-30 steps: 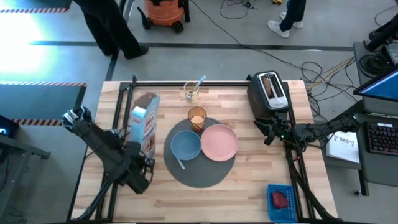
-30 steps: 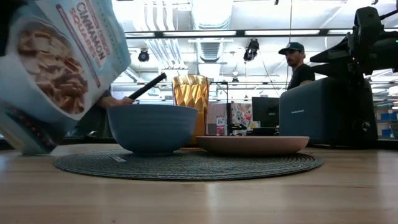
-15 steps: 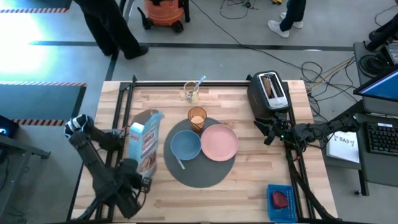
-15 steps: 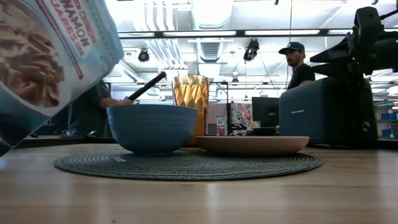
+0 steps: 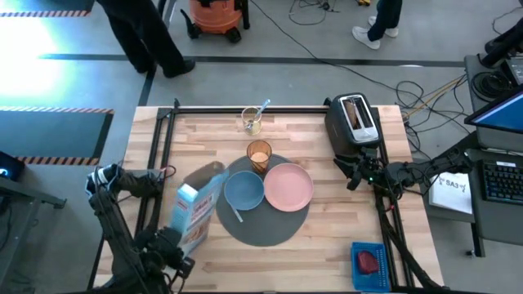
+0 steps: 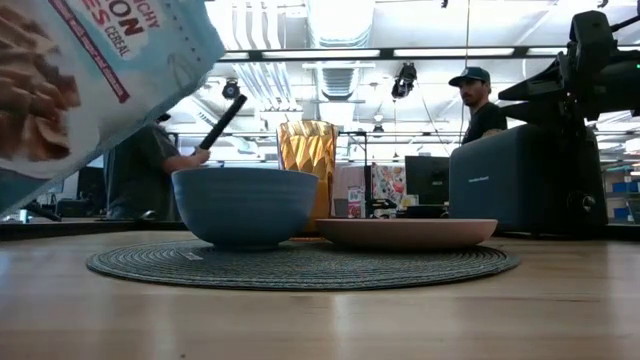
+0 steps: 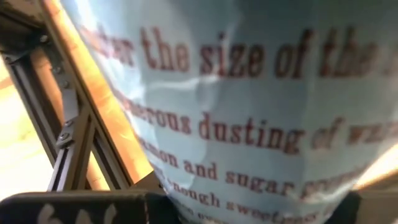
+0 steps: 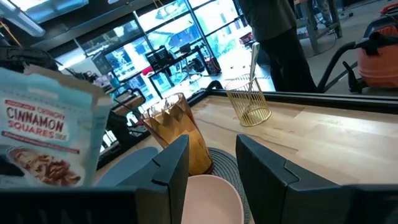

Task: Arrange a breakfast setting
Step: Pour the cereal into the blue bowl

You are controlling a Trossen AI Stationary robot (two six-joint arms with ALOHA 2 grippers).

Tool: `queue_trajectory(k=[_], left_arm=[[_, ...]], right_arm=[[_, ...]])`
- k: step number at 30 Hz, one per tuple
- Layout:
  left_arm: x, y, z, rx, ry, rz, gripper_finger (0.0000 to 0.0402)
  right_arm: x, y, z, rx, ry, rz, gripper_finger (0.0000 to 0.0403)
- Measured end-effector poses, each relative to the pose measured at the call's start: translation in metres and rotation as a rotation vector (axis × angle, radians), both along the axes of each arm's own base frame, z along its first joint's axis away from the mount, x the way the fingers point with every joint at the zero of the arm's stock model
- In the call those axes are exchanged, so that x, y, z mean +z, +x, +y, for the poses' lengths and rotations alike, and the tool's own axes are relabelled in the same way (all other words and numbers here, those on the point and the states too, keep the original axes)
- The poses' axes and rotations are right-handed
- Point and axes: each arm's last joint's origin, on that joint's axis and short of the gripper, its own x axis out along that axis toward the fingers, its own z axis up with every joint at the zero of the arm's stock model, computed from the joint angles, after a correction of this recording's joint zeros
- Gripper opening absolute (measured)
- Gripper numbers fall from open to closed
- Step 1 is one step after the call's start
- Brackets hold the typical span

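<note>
Left gripper (image 5: 167, 249) clamped on the cereal box (image 5: 196, 214), now pulled back to 8 o'clock of the bowl (image 5: 243, 189) and tilted, so pour looks still to come. Bowl and plate (image 5: 288, 185) on mat (image 5: 261, 229). Right gripper (image 5: 353, 170) parked by toaster (image 5: 353, 118), part open, empty.

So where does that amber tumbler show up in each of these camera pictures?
High view: amber tumbler at the mat's far edge, behind the blue bowl.
Low view: centre, just right of the bowl.
Left wrist view: not in it; a cereal box fills the picture.
Right wrist view: left of centre.
Shared landmark: the pink plate.
</note>
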Motion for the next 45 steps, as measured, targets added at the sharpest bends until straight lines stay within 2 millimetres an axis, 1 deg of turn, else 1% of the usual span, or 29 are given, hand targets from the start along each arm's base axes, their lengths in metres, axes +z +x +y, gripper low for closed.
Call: queue_trajectory(k=[6,12,23,26,31,36,41,45], left_arm=[[0.010,-0.001,0.000,-0.072,-0.051,0.009,0.0101],[0.023,-0.006,0.008,-0.087,-0.100,0.018,0.0101],[0.037,-0.010,0.019,-0.152,-0.117,0.003,0.0101],[0.045,-0.011,0.022,-0.156,-0.136,-0.011,0.0101],[0.071,-0.007,0.028,-0.185,-0.223,-0.050,0.0101],[0.091,0.002,0.036,-0.192,-0.304,-0.072,0.0101],[0.098,0.007,0.047,-0.177,-0.373,-0.025,0.0101],[0.105,0.011,0.060,-0.182,-0.419,-0.003,0.0101]], right_arm=[[0.000,0.000,0.000,0.000,0.000,0.000,0.0123],[0.000,0.000,0.000,0.000,0.000,0.000,0.0123],[0.000,0.000,0.000,0.000,0.000,0.000,0.0123],[0.000,0.000,0.000,0.000,0.000,0.000,0.0123],[0.000,0.000,0.000,0.000,0.000,0.000,0.0123],[0.000,0.000,0.000,0.000,0.000,0.000,0.0123],[0.000,0.000,0.000,0.000,0.000,0.000,0.0123],[0.000,0.000,0.000,0.000,0.000,0.000,0.0123]])
